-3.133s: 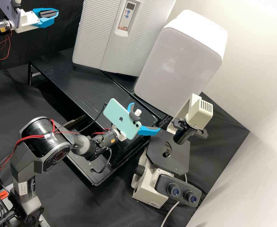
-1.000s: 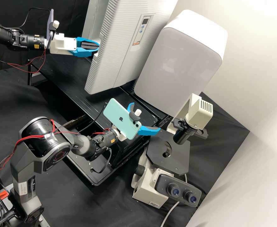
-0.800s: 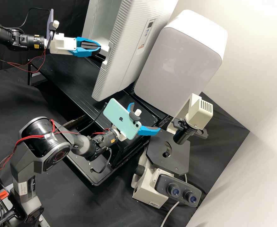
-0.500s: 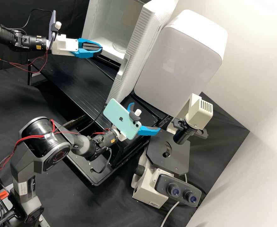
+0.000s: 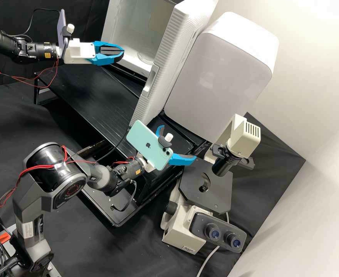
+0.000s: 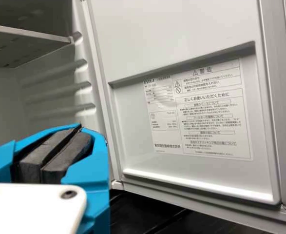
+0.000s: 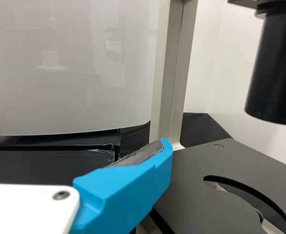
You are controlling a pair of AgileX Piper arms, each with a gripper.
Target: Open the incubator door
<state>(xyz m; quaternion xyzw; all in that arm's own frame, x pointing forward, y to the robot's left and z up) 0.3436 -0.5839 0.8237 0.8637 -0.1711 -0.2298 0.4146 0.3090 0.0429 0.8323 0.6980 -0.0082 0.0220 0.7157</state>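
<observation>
The incubator [image 5: 117, 34] has its door [image 5: 173, 54] swung wide, with the white chamber exposed. On the door's free edge is a handle recess [image 5: 150, 81]. My left gripper [image 5: 122, 53] is shut and empty before the chamber opening, apart from the door. The left wrist view has the left gripper [image 6: 83, 130] with its pads together, beside the door's labelled inner face [image 6: 172, 29]. My right gripper [image 5: 178, 142] stands open and empty between the door's lower end and the microscope. One blue finger of the right gripper [image 7: 125, 190] appears in the right wrist view.
A white rounded cabinet [image 5: 219, 77] stands close beside the opened door. The microscope [image 5: 206, 188] is at the right, its dark stage near my right gripper. Below the incubator lies a black platform [image 5: 88, 92]. A flat metal shelf [image 6: 26, 41] sits inside the chamber.
From closed, the door has swung out toward the white cabinet. My left gripper came in from the upper left, touched the door's edge, and is now apart from it. The right arm has kept still.
</observation>
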